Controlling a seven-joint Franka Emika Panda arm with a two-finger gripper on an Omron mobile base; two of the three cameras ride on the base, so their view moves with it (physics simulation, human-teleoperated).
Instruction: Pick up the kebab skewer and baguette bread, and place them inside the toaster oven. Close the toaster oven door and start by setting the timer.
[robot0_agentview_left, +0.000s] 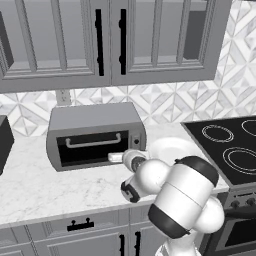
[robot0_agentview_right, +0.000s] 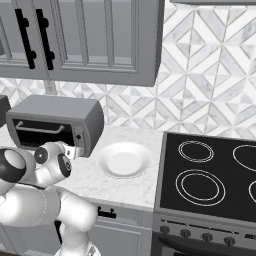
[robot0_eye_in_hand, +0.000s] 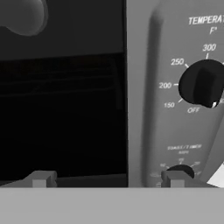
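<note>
The arm reaches forward and low over the worktop (robot0_agentview_left: 35, 185), its jaws spread wide and empty at the right end of the toaster oven (robot0_agentview_left: 95, 135), just before the lower knob (robot0_eye_in_hand: 180, 170), door (robot0_agentview_left: 92, 145) closed.

white arm bent low and forward, tool (robot0_eye_in_hand: 105, 179) level, jaws wide apart, nothing between them

I see a white plate (robot0_agentview_right: 124, 161) on the marble counter (robot0_agentview_left: 45, 187), black stovetop (robot0_agentview_right: 210, 175) to its right.
</note>
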